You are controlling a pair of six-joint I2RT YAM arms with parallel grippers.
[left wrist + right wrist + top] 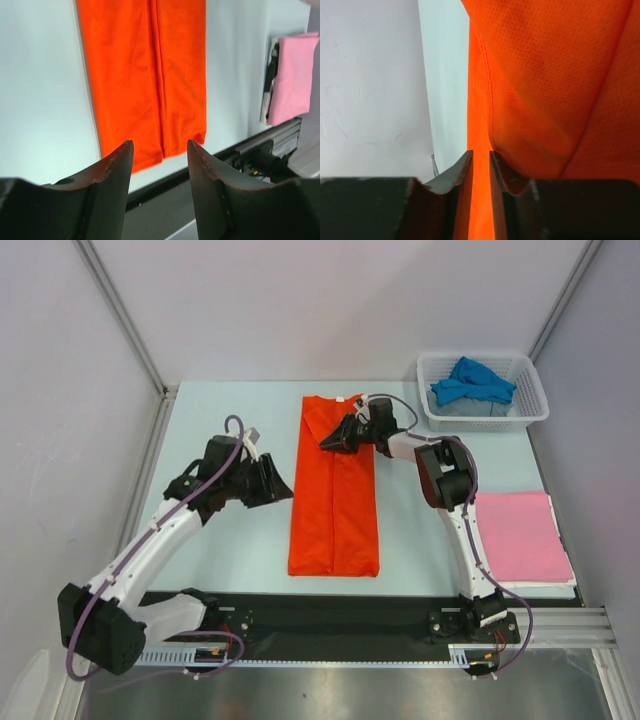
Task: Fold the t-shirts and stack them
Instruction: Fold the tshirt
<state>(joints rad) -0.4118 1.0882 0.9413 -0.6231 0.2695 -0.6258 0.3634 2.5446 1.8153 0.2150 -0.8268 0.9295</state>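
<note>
Left gripper (160,150) spread, empty | right gripper (480,157) opens at folded-in flap of orange-red t-shirt (335,510) | likely step: fold in half | next: pull to near hem

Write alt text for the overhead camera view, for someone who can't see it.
The right gripper opens at the folded-in flap of a long-folded orange-red t-shirt; the left gripper hovers open beside it. A folded pink t-shirt lies at right, a blue t-shirt in a white basket.

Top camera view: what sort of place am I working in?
Probably a robot lab test cell, not a home: bare white walls box in a pale table, the arms mount on an aluminium rail, with an orange t-shirt and a mesh basket as props.
</note>
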